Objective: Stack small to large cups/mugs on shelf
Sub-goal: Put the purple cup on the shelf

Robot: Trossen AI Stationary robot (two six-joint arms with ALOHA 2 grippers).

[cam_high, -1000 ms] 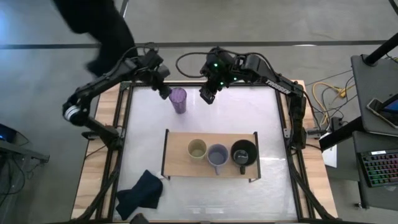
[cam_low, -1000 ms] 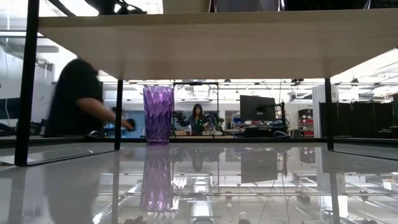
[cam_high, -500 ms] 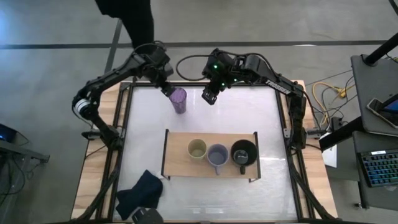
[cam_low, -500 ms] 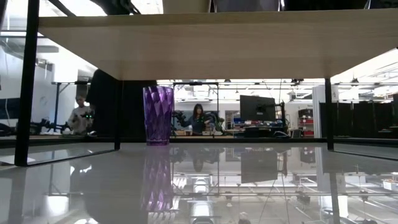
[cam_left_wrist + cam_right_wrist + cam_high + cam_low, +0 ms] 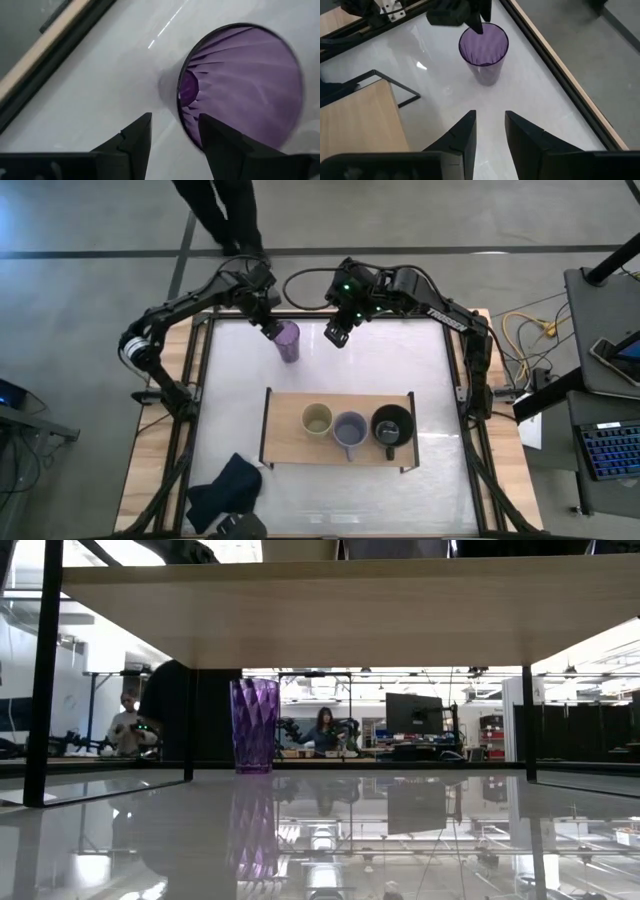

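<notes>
The purple tumbler (image 5: 287, 340) stands upright on the white worktop (image 5: 400, 360), at the far side, well apart from the shelf (image 5: 285, 435). The left pincer (image 5: 271, 327) hangs over the tumbler's rim; its fingers (image 5: 135, 137) are parted by a narrow gap, one just outside the rim, and nothing is held. The right pincer (image 5: 336, 333) hovers near the tumbler on its other side, fingers (image 5: 465, 132) slightly apart, empty. On the shelf sit the pale yellow cup (image 5: 317, 420), the lavender-grey mug (image 5: 349, 429) and the black mug (image 5: 391, 426), side by side. A dark cloth (image 5: 226, 488) lies at the worktop's near left corner. A person (image 5: 322, 728) shows in the room behind.
</notes>
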